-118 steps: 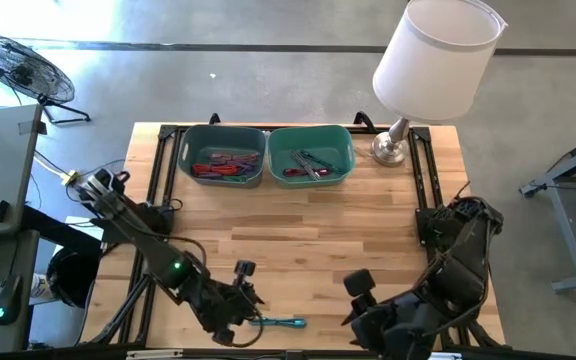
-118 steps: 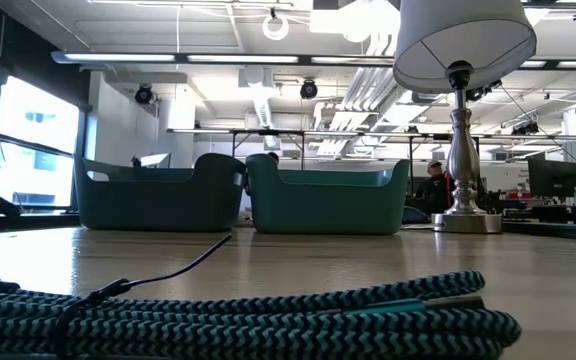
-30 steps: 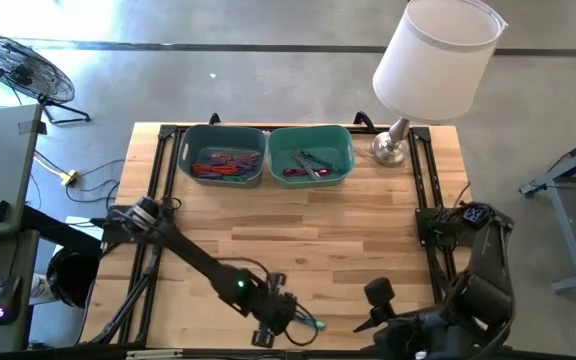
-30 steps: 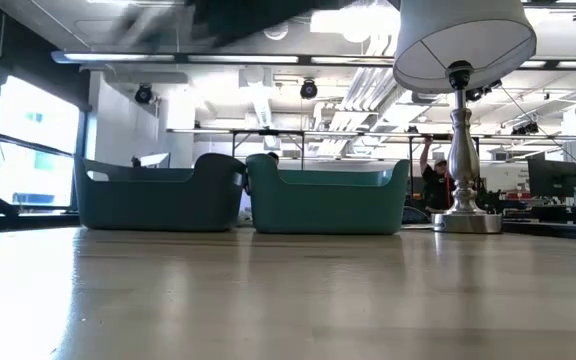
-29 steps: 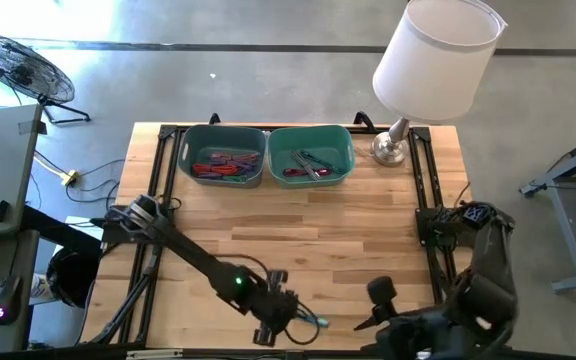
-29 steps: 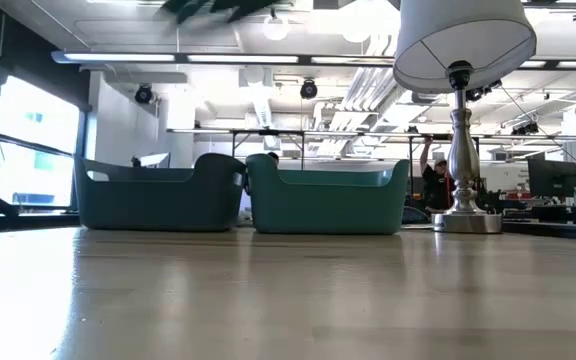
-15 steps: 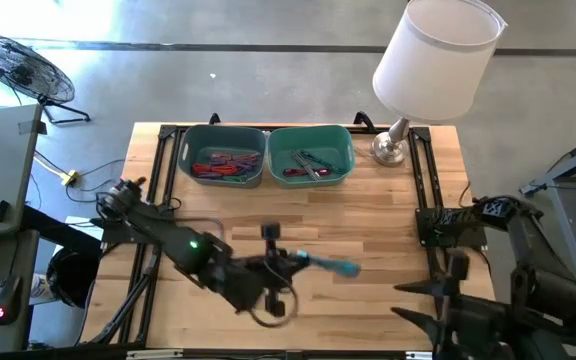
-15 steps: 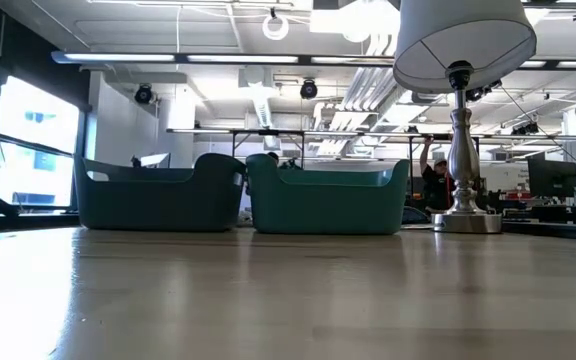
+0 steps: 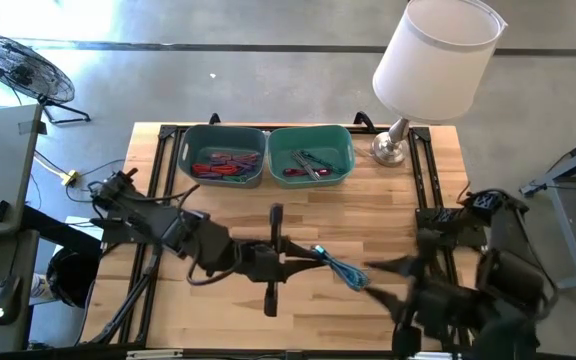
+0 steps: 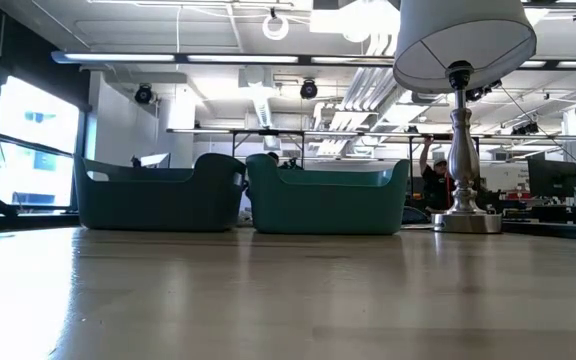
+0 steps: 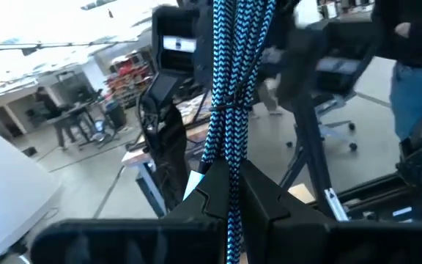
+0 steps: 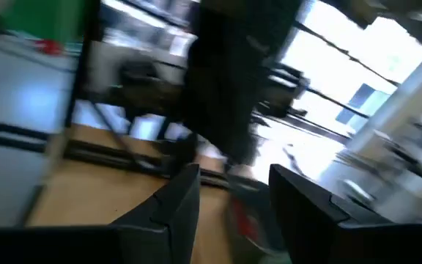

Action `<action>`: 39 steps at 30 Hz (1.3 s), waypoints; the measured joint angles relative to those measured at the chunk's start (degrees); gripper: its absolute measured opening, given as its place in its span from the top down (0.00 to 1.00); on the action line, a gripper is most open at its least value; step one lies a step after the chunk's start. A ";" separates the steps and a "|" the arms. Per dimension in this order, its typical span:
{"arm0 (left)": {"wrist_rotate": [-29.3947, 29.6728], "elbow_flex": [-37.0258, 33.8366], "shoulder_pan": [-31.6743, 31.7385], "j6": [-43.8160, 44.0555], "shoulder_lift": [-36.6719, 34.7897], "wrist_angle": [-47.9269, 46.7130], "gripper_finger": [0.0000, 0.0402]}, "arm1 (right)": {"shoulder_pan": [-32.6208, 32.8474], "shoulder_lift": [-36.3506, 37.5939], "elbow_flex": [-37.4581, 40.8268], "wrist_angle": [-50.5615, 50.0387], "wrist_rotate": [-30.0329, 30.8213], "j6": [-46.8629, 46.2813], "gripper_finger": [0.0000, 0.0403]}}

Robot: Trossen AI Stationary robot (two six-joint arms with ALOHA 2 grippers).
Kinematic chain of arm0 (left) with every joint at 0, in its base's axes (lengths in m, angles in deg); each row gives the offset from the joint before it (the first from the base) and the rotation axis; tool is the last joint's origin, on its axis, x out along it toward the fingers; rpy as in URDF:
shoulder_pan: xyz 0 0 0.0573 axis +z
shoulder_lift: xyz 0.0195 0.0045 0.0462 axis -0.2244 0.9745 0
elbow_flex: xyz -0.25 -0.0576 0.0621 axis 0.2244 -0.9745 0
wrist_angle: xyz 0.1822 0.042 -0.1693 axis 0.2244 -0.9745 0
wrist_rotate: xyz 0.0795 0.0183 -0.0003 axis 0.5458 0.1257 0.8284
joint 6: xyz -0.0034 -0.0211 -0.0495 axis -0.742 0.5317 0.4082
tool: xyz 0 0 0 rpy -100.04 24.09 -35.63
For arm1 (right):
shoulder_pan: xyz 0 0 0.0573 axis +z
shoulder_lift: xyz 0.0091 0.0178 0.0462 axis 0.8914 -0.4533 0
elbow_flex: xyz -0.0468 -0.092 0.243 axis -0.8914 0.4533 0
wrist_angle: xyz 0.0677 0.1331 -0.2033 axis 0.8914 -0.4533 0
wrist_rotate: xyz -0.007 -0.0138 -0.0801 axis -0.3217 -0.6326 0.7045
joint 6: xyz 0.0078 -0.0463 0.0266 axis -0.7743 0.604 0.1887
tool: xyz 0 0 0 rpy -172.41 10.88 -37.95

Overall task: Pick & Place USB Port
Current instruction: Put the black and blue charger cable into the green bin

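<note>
The left arm has swung up from the near edge toward the middle of the bench (image 9: 368,215) — a second ago its gripper was low at the front, now the left gripper (image 9: 298,262) sits mid-bench, clamped on the blue braided USB cable (image 9: 336,265). The cable trails off the gripper's tip toward the right arm, lifted clear of the wood; in the left wrist view it runs straight up between the fingers (image 11: 269,202), pinched tight. It is short of the two teal bins (image 9: 266,155) at the far edge, well apart from them. The right gripper (image 12: 229,198) has shifted too — it is now beside the right frame, its fingers spread apart, holding nothing. The lamp (image 9: 433,65) stands at the far right corner.
</note>
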 joint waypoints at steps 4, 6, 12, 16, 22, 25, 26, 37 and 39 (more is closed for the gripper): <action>-2.84 0.00 1.07 0.02 0.00 -0.03 0.99 | -3.06 0.00 0.00 11.34 -15.58 11.99 0.61; -3.33 0.00 1.06 0.01 0.00 -0.02 0.99 | -4.18 -0.02 0.00 15.63 -19.07 14.29 0.61; -3.82 0.00 0.91 -0.25 0.01 0.03 0.99 | -4.76 -0.04 0.00 17.96 -10.07 17.89 0.61; -4.25 0.00 0.87 -0.44 0.00 0.00 0.99 | -4.74 -0.04 0.00 16.53 -8.99 17.40 0.61; -4.69 -0.04 0.86 -1.52 -0.75 0.01 0.99 | -3.83 -0.04 0.00 16.40 -7.49 13.88 0.61; -5.28 -0.07 0.81 -1.56 -1.15 -0.22 0.99 | -3.45 -0.04 0.00 16.48 -4.62 14.34 0.61; -5.29 -0.07 0.81 -1.66 -1.22 -0.01 0.99 | -3.45 -0.04 0.00 16.50 -4.27 14.61 0.61; -6.14 -0.07 0.86 -1.99 -1.27 -0.15 0.99 | -8.58 -0.04 0.00 16.57 -14.57 14.89 0.61; -6.16 -0.07 0.86 -1.97 -1.27 -0.15 0.99 | -9.43 -0.04 0.00 16.60 -16.50 14.97 0.62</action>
